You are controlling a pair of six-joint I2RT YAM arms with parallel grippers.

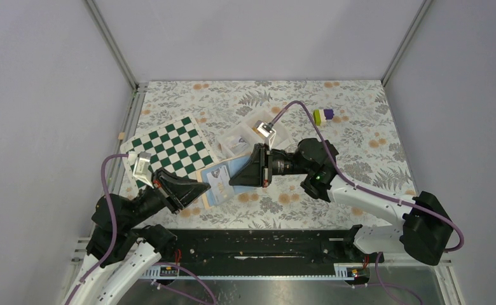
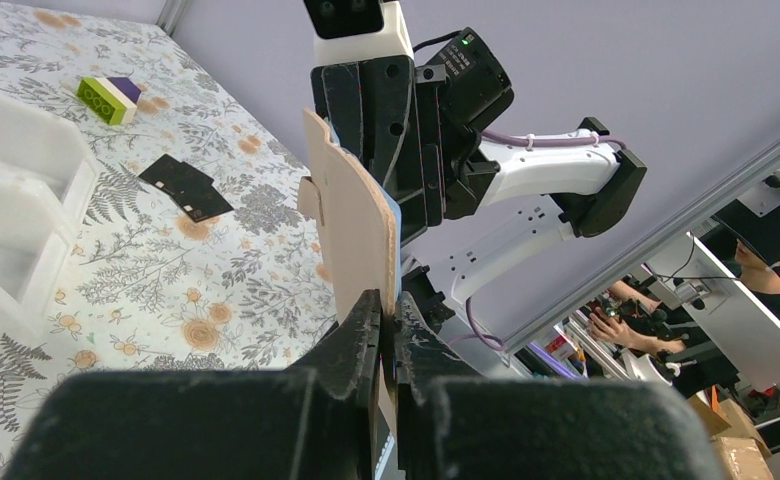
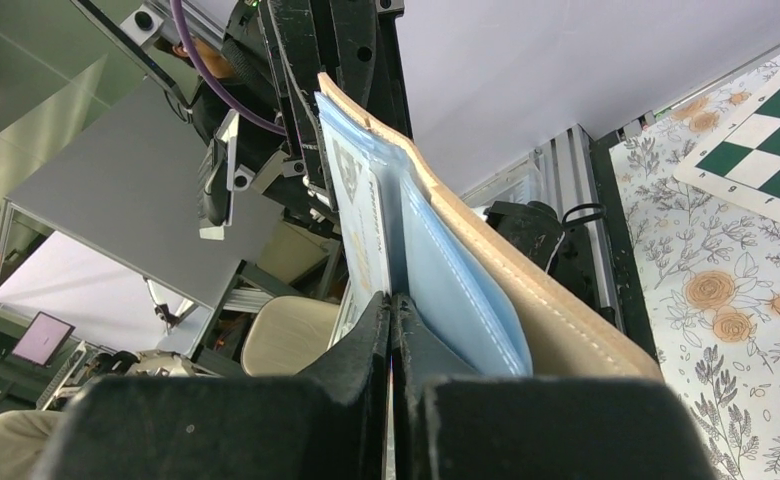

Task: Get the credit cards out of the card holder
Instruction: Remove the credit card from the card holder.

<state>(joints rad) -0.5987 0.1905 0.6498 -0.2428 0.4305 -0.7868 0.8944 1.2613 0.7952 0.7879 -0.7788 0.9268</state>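
Observation:
The card holder (image 1: pixel 223 181) is held up off the table between both arms. In the left wrist view its tan outer panel (image 2: pixel 351 215) stands on edge, and my left gripper (image 2: pixel 387 303) is shut on its lower edge. The right wrist view looks inside it, at pale blue pockets (image 3: pixel 456 285) against the tan cover (image 3: pixel 541 310). A whitish printed credit card (image 3: pixel 354 205) sticks out of a pocket, and my right gripper (image 3: pixel 390 302) is shut on that card's near edge. From above, the right gripper (image 1: pixel 238 177) meets the holder's right end and the left gripper (image 1: pixel 199 189) its left end.
A green-and-white chequered board (image 1: pixel 169 145) lies at the back left. A white two-compartment tray (image 1: pixel 252 135) stands just behind the holder. A green and purple block (image 1: pixel 323 115) sits at the far right. A flat black piece (image 2: pixel 186 187) lies on the floral cloth.

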